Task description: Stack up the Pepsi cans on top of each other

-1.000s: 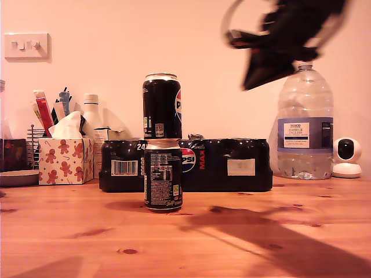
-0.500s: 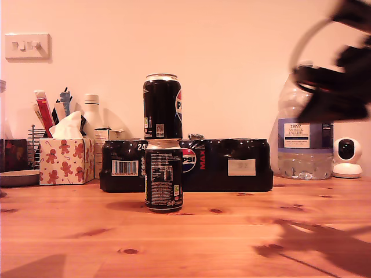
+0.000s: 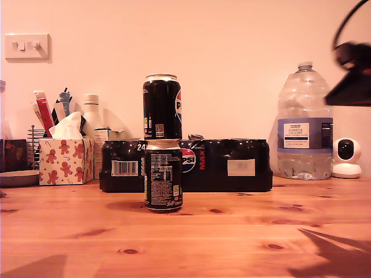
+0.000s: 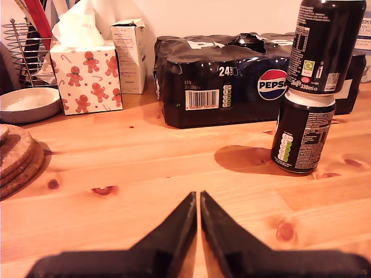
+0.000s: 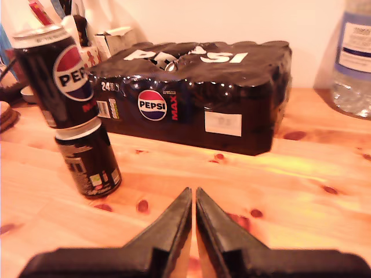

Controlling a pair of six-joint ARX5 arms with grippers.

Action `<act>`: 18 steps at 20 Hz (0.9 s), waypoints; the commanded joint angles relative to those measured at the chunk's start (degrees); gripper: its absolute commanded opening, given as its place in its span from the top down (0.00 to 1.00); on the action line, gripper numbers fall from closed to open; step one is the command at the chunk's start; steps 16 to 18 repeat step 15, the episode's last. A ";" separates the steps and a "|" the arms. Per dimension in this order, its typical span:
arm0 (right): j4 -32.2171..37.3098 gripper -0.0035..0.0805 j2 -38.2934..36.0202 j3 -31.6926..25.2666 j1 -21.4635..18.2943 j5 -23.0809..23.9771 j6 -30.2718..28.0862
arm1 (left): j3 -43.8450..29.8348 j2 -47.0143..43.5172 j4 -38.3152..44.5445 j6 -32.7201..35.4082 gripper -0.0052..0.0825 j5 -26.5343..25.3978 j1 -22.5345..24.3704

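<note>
Pepsi cans stand stacked, the upper can (image 3: 162,106) upright on the lower can (image 3: 163,175) near the table's (image 3: 232,231) middle, just before the 24-pack (image 3: 232,165). An arm (image 3: 353,75) has swung away to the exterior view's right edge, so I judge the stacking done. My first gripper (image 4: 195,200) and my second gripper (image 5: 192,197) are both clenched on nothing, well apart from the cans.

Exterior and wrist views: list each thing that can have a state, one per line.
Top Pepsi can: upright, stacked on the bottom can.
Bottom Pepsi can: upright on the table.
24-pack: shrink-wrapped.
Water bottle: capped, upright.
My first tool: shut, empty.
My second tool: shut, empty.
</note>
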 commanded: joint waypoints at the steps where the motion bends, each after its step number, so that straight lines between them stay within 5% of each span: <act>1: -4.35 0.97 -4.39 -0.92 0.00 -0.02 -1.09 | -1.16 0.24 -0.68 0.17 0.93 -0.11 0.07; 9: -22.10 0.97 -26.75 -0.85 0.00 -0.02 -1.20 | -1.16 0.24 -0.70 0.17 0.93 -0.11 0.07; 18: -32.20 0.97 -28.81 -0.85 0.00 -0.02 -1.22 | -1.16 0.24 -0.68 0.17 0.93 -0.11 0.07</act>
